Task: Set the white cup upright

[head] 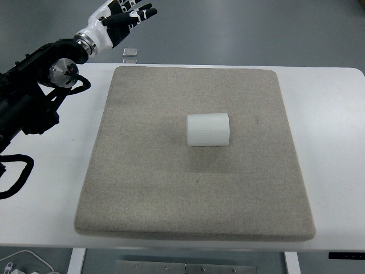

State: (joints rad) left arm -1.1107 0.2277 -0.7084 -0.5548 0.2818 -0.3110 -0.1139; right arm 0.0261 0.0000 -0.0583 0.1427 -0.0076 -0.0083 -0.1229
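The left arm point(34, 85) comes in from the left edge and angles up toward the far-left corner of the table point(331, 114), its black links lying over the white surface. The left hand point(117, 20) is raised past the table's far edge, fingers point(140, 11) spread and pointing right, holding nothing. It is well apart from the cup point(208, 129), which lies on its side near the middle of the grey mat point(171, 188), its axis running left to right. A small clear object point(130, 53) shows past the table's far edge, just beyond the mat's far-left corner, below the hand.
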